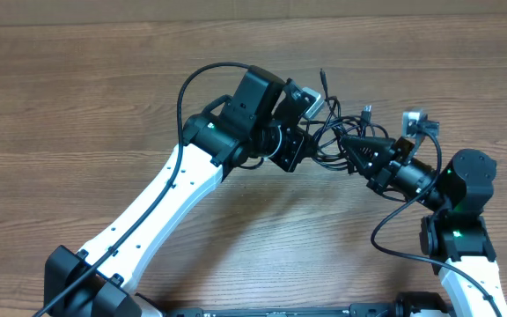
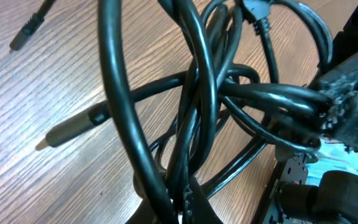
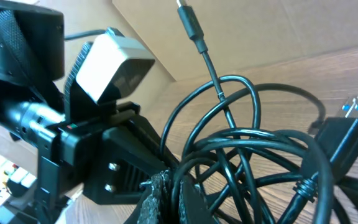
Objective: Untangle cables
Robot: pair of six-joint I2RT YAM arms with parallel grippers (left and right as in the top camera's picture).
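The cables form one black knot of loops over the middle of the table, between my two grippers. My left gripper comes in from the left and is shut on a bundle of strands; its tips pinch them at the bottom of the left wrist view. My right gripper comes in from the right and is shut on a strand of the same knot, tips closed around it. One loose plug end sticks out at the back, another to the right. A silver-tipped plug hangs above the wood.
The wooden table stretches around the knot. A USB plug hangs at the right of the tangle. The left wrist's white camera housing sits close to my right gripper. Thick arm cables arc over the left arm.
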